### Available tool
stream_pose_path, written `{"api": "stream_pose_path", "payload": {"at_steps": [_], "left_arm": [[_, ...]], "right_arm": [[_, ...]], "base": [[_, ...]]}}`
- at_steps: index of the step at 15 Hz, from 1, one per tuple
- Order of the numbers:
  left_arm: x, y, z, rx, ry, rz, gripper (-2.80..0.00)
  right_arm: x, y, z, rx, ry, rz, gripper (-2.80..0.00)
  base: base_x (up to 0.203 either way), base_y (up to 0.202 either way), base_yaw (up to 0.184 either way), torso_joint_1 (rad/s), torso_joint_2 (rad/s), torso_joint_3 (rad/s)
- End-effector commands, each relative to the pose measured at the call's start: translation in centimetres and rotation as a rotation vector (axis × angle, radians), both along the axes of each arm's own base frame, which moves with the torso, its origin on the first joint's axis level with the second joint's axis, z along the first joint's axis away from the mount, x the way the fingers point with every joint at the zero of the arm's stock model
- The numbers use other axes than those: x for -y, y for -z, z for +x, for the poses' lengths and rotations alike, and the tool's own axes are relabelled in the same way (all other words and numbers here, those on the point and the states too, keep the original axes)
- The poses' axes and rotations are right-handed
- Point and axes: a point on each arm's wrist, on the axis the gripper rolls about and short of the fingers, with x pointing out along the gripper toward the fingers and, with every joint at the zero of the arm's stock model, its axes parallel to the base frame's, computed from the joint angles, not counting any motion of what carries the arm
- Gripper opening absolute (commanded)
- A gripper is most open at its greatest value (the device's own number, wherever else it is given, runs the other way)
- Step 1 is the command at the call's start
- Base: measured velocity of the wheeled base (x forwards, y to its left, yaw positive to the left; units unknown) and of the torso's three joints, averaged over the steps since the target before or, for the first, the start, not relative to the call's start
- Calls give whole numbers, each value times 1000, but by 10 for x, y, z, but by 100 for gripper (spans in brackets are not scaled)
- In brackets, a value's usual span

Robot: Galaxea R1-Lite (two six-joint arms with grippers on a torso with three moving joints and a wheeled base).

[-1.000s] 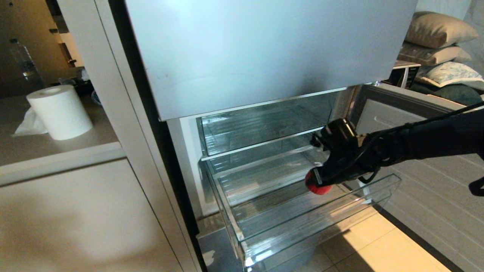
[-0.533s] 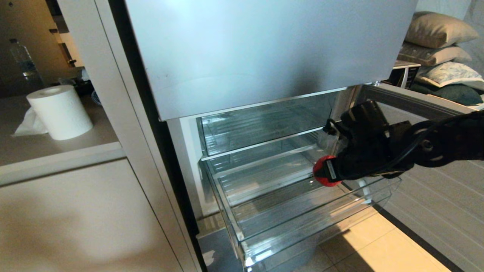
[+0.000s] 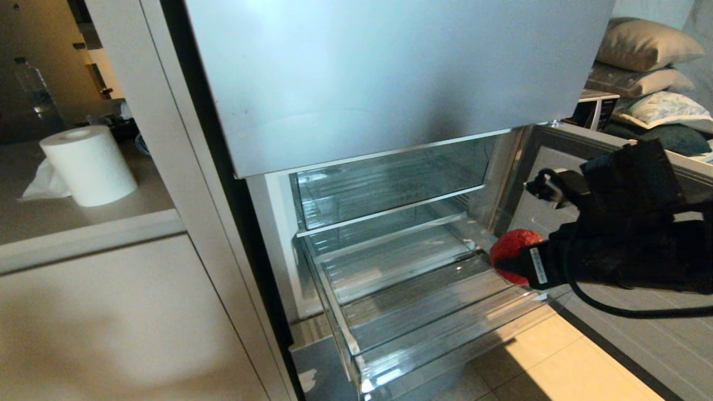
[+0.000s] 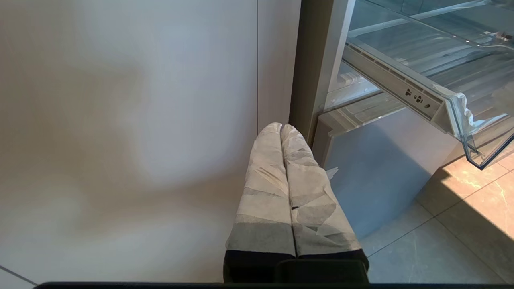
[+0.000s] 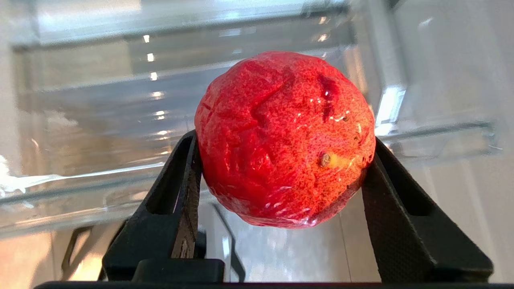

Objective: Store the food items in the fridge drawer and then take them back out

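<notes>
So the red fruit (image 5: 285,140) is clamped between the two black fingers (image 5: 176,200) of the right gripper (image 3: 521,262), pinched at its sides, with nothing under it. It's being carried in the air, just off the right-hand end of the fridge drawer (image 3: 356,356), outside the clear wall rather than over the drawer floor. From the gripper's side, the drawer lies ahead of and below the fruit.

The drawer is pulled fully out, and nothing can be seen lying in it. The taller clear drawer (image 3: 384,214) above it looks bare too. The second, orange-red piece isn't found in any view, so where it sits can't be told.

Progress-wise: with the drawer bare and the fruit held beside it, it can't be settled from this alone whether the piece is about to be stored or is being taken out. Either way, this fruit has yet to be set down somewhere, and the other piece isn't accounted for. The drawer also remains to be pushed shut, probably.

The left gripper (image 4: 287,160) is parked low beside the cabinet panel (image 4: 128,120), its padded fingers pressed together with nothing between them, well away from the fruit.
</notes>
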Motion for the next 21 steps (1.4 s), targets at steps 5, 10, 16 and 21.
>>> {"api": "stream_pose_path", "payload": {"at_steps": [5, 10, 16, 21], "left_arm": [[0, 0, 0, 0, -1, 0, -280], [0, 0, 0, 0, 0, 0, -280], [0, 0, 0, 0, 0, 0, -280], [0, 0, 0, 0, -1, 0, -280]], "right_arm": [[55, -49, -106, 302, 43, 129, -280], [116, -55, -204, 623, 373, 164, -280], [118, 41, -263, 671, 280, 153, -280], [114, 133, -244, 555, 197, 47, -280]], "base": [[0, 0, 0, 0, 0, 0], [0, 0, 0, 0, 0, 0], [0, 0, 0, 0, 0, 0], [0, 0, 0, 0, 0, 0]]}}
